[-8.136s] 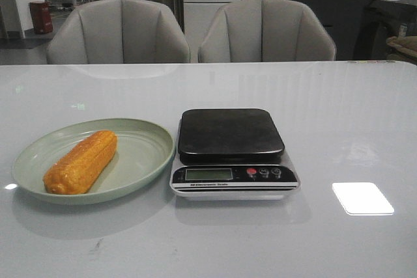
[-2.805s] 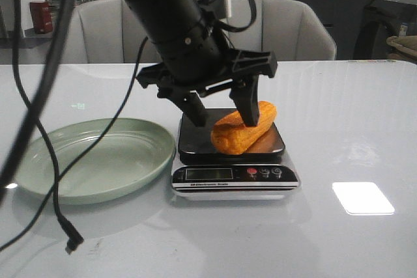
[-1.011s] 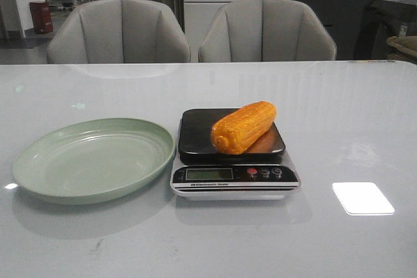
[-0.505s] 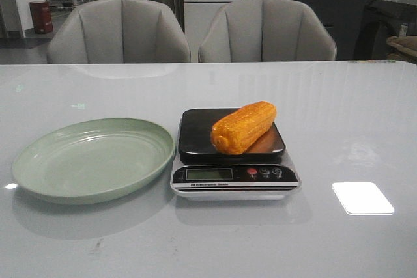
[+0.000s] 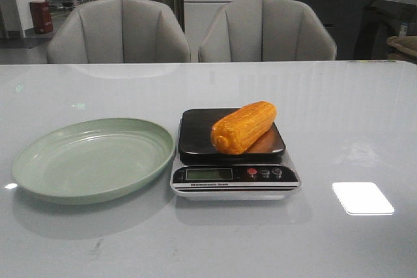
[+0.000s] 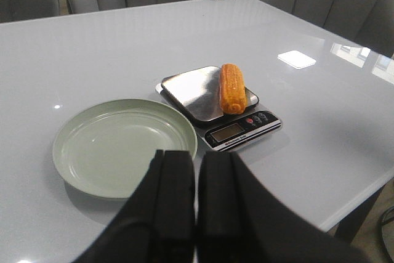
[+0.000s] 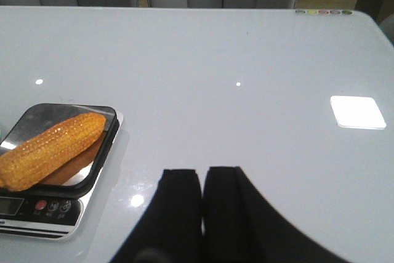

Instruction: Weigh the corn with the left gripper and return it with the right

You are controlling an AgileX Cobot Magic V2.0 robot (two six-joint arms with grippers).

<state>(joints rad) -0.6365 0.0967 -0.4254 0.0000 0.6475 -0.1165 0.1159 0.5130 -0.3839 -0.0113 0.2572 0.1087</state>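
Nothing has shifted on the table over the last second; the corn (image 5: 243,127) lies where the left arm set it. Left end effector (image 6: 196,170) is drawn back toward the near edge, its fingers (image 6: 174,180) pressed together and empty. Right end effector (image 7: 202,190) is likewise closed on nothing, hovering over bare table (image 7: 258,72). From it the corn lies off toward the robot's left, on the dark platform of the scale (image 5: 231,136), long axis slanting from near-left to far-right. The right arm looks the nearer, and its fingers must open first. Beside the scale sits the plate (image 5: 39,151). The display reading is too faint to make out.
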